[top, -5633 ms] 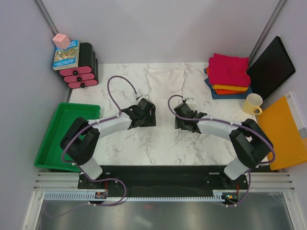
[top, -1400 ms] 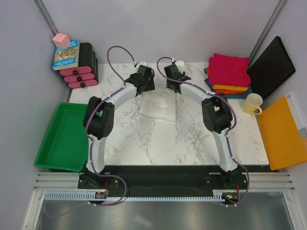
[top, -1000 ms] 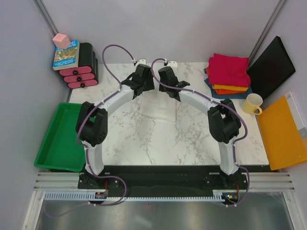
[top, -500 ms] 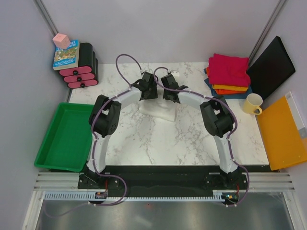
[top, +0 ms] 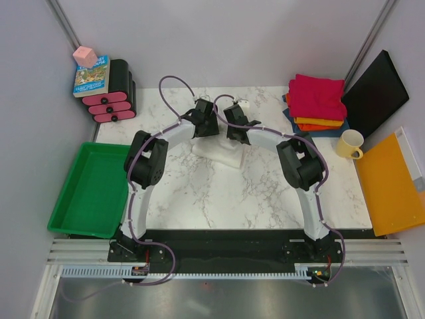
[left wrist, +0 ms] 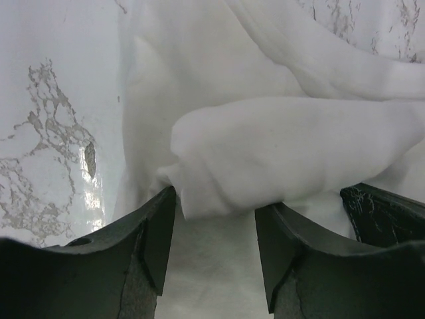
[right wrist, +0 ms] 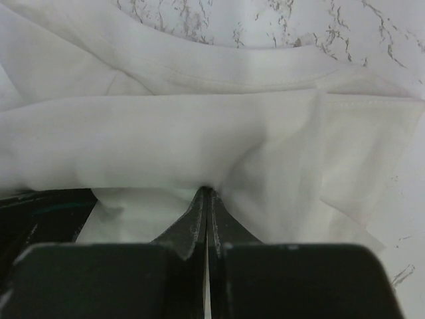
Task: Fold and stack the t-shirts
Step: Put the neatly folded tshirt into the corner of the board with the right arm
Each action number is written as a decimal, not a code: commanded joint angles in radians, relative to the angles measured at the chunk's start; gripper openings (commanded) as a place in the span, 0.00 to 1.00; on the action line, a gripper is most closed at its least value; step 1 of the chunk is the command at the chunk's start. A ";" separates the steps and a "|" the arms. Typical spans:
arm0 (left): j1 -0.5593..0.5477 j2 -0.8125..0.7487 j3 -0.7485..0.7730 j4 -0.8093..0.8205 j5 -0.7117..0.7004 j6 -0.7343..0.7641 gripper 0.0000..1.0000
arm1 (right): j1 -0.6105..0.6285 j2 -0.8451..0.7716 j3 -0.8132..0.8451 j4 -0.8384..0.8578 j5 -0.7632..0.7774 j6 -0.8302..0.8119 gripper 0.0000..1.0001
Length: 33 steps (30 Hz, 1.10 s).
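The folded stack [top: 317, 100] of magenta, orange and dark blue tees sits at far right, while the off-white t-shirt [top: 222, 151] at far centre is only part-folded, its fold pinched by the pressed-together right gripper [right wrist: 207, 193], the left gripper [left wrist: 216, 199] spread.

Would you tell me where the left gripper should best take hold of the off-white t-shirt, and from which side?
Probably the raised, bunched fold of the off-white t-shirt, approached straight ahead from where the left gripper sits: it stands proud of the flat cloth and fits between the open jaws. The right gripper pinches the shirt alongside.
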 commanded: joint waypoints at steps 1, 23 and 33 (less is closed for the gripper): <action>-0.016 -0.073 -0.108 -0.053 0.013 -0.021 0.58 | -0.004 -0.013 -0.033 -0.109 0.000 0.023 0.00; -0.120 -0.388 -0.503 -0.005 -0.069 -0.082 0.79 | 0.045 -0.296 -0.384 -0.086 0.082 0.092 0.02; -0.154 -0.805 -0.559 -0.053 -0.193 0.016 0.95 | 0.046 -0.638 -0.257 -0.131 0.235 -0.112 0.98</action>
